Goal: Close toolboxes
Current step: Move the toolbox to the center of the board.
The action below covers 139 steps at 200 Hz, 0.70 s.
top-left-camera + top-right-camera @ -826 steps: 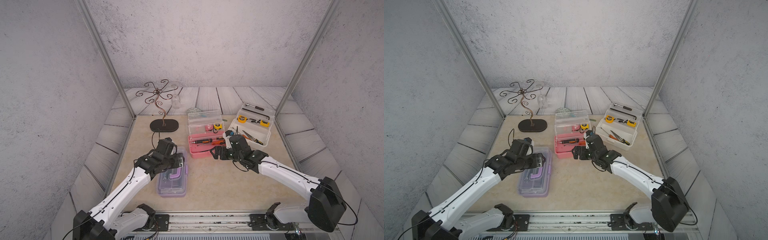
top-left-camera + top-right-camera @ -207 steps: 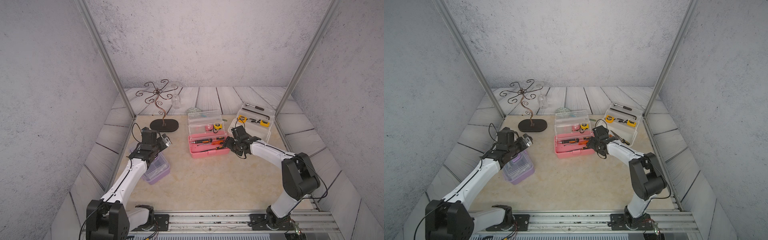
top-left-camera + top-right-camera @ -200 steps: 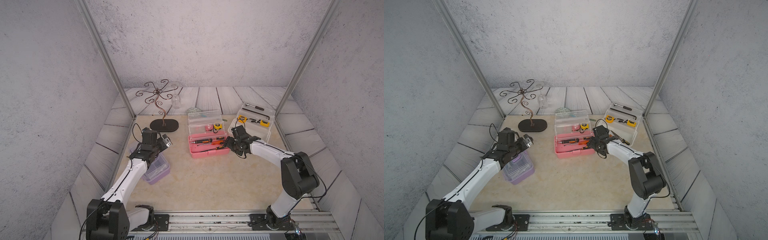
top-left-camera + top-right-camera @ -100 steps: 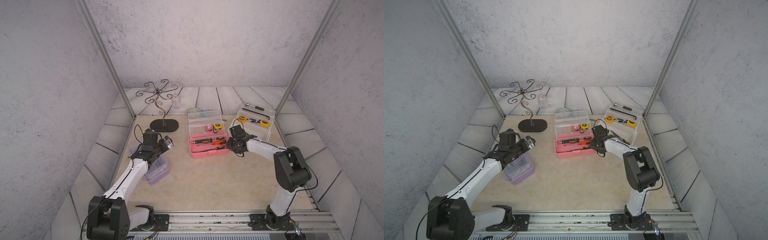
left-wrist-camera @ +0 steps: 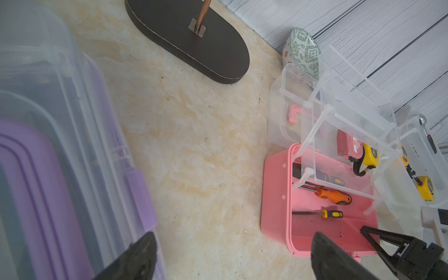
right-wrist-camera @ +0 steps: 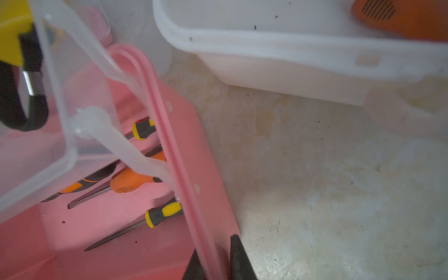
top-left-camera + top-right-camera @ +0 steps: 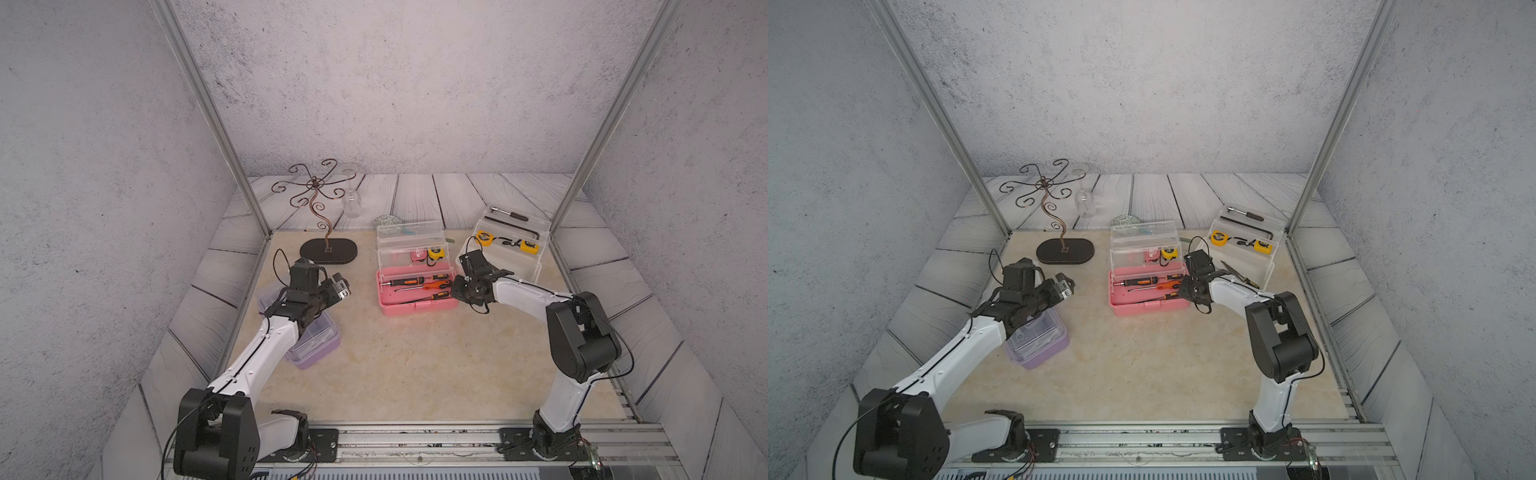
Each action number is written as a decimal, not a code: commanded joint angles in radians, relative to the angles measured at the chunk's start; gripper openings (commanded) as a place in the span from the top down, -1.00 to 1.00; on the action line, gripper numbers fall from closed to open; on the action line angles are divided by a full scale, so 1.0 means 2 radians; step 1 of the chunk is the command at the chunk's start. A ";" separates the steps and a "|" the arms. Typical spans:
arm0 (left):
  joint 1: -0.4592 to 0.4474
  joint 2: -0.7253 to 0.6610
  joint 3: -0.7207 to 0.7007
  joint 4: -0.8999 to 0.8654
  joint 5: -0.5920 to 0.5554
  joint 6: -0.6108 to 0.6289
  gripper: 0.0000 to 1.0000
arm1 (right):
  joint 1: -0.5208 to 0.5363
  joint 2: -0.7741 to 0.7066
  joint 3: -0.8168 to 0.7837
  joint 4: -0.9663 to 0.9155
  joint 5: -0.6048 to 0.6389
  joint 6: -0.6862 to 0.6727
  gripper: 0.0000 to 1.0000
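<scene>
Plainly, the right gripper (image 6: 215, 264) is pinched narrow on the pink toolbox (image 7: 415, 306). Its black fingertips (image 6: 238, 257) sit either side of the rim of one end wall, one inside the base and one outside. That box stands toward the back of the table (image 7: 415, 374), about midway across. Its clear lid is raised behind it and its clear tray (image 7: 411, 259) is lifted on thin arms above the base. Screwdrivers (image 7: 419, 284) lie in the pink base, and a yellow tape measure (image 7: 434, 252) sits in the tray.

Just beside it, on the robot's right, is the white toolbox (image 7: 515, 266). Its lid is thrown back too, and two more yellow tape measures (image 7: 484, 237) rest in its tray. The right arm reaches in between these two boxes.

The purple toolbox (image 7: 316, 345) lies near the table's left edge, well apart from the pink one, with its clear lid down on the base (the purple clasp (image 5: 140, 198) shows on the side in the left wrist view). The left arm crosses over it. The left gripper (image 5: 232, 261) hangs above the bare table just right of the box's far end, spread wide and holding nothing. I cannot tell whether the finger nearer the box touches the lid; the other finger does not. A curly wire stand (image 7: 328, 251) is behind the purple box.
</scene>
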 commanded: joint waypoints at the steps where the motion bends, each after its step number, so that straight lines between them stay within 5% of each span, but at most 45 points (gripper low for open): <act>1: -0.003 -0.019 0.005 -0.006 -0.005 0.006 -0.99 | 0.000 -0.022 -0.034 -0.044 -0.001 -0.074 1.00; 93: -0.003 -0.026 0.013 -0.009 0.016 -0.002 -0.99 | 0.000 -0.130 -0.135 -0.063 -0.093 -0.209 1.00; 139: -0.004 -0.023 0.014 -0.004 0.033 -0.006 -0.99 | -0.002 -0.126 -0.137 -0.072 -0.048 -0.256 1.00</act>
